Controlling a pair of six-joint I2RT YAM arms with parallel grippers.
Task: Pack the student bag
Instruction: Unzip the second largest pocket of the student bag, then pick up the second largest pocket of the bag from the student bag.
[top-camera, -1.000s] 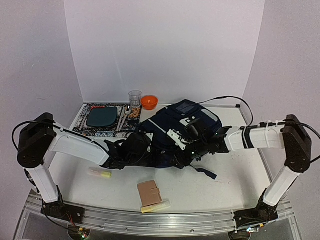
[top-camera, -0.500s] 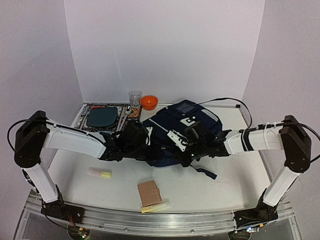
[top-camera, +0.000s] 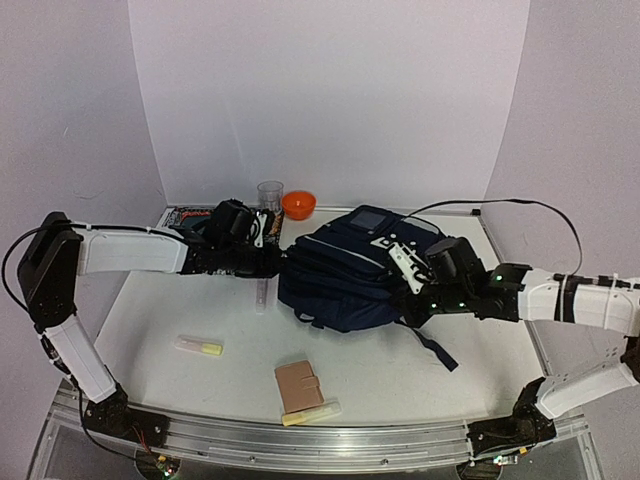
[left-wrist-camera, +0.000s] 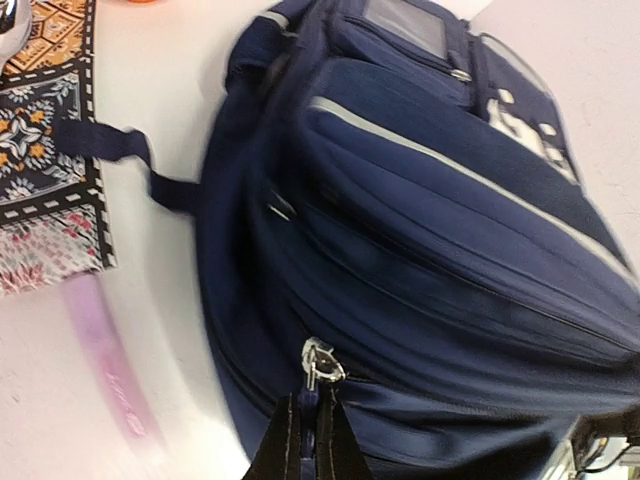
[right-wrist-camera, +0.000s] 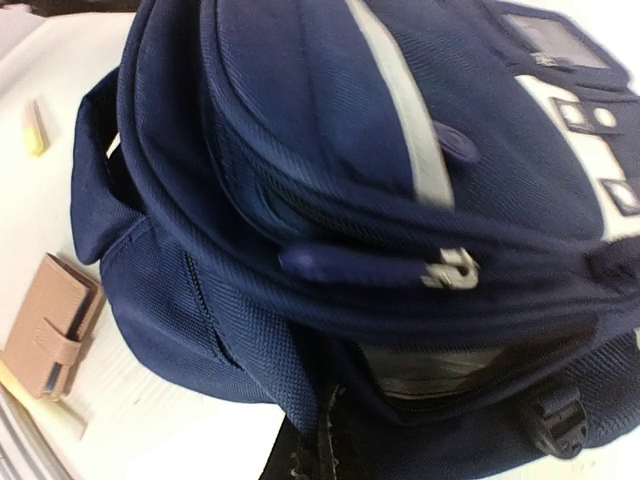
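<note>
Gripping the student bag (top-camera: 340, 275) between them, left fingers (left-wrist-camera: 273, 457) and right fingers (right-wrist-camera: 283, 465) pinch opposite edges.

Centre of your top view: the student bag (top-camera: 340, 275), navy blue, with a thin pale stripe (left-wrist-camera: 450, 165) and white patches (right-wrist-camera: 590, 148). Above it, an orange bowl (top-camera: 298, 204). Lower down, you have a tan-pink wallet (top-camera: 298, 386) and a yellow-tipped marker (top-camera: 200, 347). At the left edge of your left wrist view, a floral mat (left-wrist-camera: 40, 190) in orange, black, white and red.
</note>
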